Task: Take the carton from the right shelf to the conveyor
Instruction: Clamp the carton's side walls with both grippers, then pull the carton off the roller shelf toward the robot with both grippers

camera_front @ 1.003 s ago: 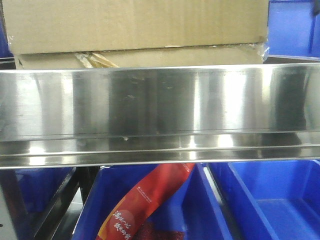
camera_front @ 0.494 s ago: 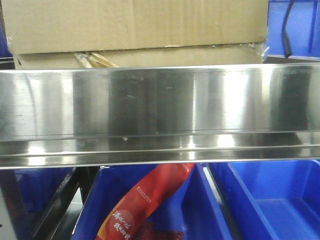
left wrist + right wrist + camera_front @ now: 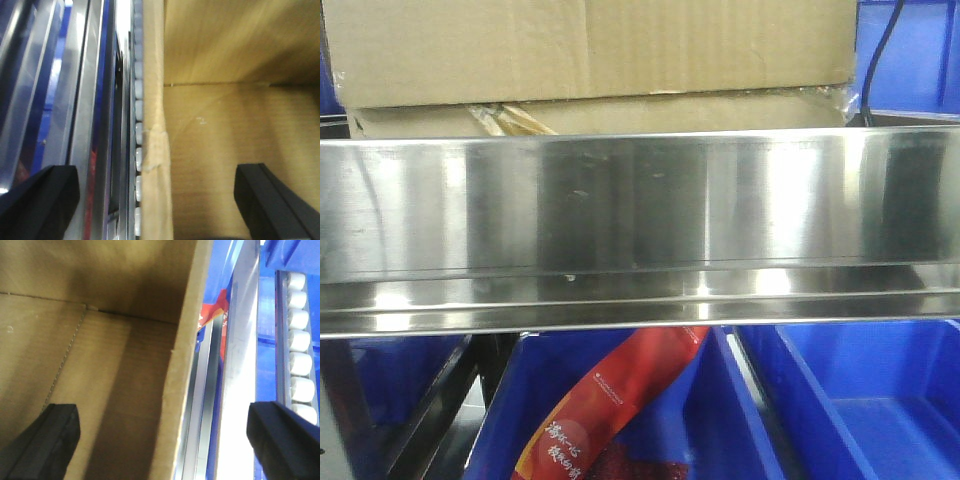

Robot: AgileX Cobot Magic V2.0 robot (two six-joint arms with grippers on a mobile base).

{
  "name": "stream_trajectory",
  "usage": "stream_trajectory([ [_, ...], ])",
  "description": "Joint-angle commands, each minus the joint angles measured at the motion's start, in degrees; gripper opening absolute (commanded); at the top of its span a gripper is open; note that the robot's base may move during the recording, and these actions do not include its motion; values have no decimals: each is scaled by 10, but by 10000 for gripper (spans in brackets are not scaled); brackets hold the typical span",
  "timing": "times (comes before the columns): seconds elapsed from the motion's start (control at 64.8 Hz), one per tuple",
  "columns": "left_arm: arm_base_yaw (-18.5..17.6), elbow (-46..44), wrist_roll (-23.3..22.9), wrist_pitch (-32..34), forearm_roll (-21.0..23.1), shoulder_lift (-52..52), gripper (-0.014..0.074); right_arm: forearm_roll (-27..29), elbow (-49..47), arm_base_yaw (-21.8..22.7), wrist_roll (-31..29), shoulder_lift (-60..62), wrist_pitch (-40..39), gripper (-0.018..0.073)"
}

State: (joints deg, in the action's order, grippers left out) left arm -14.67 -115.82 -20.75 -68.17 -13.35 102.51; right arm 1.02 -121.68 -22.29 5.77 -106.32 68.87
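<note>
Astride walls of the carton [image 3: 225, 125], left pincer [image 3: 155, 197] and right pincer [image 3: 165, 437] gape wide, holding nothing.

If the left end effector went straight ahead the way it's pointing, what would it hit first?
Probably the carton: its taped edge lies dead ahead of the open left end effector, though depth is unclear.

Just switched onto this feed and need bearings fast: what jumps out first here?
In the front view, the shelf's broad mirror-like steel rail spans the middle, with the brown carton sitting above it and a red packet in a blue bin below. In the wrist views, the left gripper and right gripper are each open, with a carton edge between the fingers.
</note>
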Motion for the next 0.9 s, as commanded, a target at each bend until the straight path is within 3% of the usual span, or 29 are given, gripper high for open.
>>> stream_trajectory([
  [0.0, 1, -5, 1, -1, 3, 1, 527, -3, -6, 0, 0, 1, -14, 559],
  [0.108, 1, -5, 1, -1, 3, 2, 515, -3, -6, 0, 0, -3, -14, 536],
  [0.185, 1, -5, 1, -4, 3, 3, 443, -3, -6, 0, 0, -7, -8, 424],
  [0.247, 1, -5, 1, -5, 3, 3, 311, -3, -6, 0, 0, -7, -2, 267],
  [0.37, 1, -5, 1, -5, 3, 3, -57, -3, -6, 0, 0, -7, 2, -81],
  [0.386, 1, -5, 1, -5, 3, 3, -43, -3, -6, 0, 0, -7, 2, -100],
  [0.463, 1, -5, 1, -5, 3, 3, 26, -3, -6, 0, 0, -7, 4, -54],
  [0.88, -11, -5, 1, -18, -2, -68, -6, -3, -26, 0, 0, 51, 11, -66],
])
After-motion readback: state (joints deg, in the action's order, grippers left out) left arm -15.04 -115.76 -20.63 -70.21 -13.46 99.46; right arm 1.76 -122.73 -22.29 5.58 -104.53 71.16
